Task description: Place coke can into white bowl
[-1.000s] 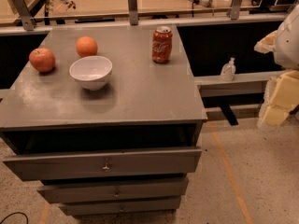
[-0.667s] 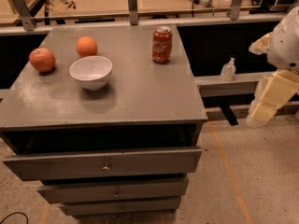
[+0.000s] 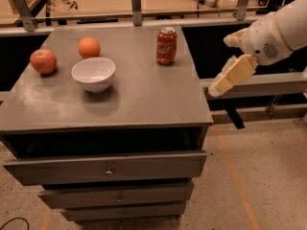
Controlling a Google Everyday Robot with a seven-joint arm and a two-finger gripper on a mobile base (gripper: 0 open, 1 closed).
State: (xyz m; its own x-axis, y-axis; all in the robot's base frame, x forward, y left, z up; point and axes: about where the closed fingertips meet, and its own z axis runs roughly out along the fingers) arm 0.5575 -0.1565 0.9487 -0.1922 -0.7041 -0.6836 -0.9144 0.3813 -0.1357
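Showed coke can upright at back right of drawer cabinet, long axis vertical, silver top up, apart from white bowl. Showed gripper beyond right edge, spread, empty.

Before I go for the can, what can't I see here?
Camera view only:
- Gripper, right of the table: arm cut off by right edge.
- Coke can: back side hidden by itself.
- White bowl: near inner wall hidden by its rim.
- Top drawer gap: lost in shadow.
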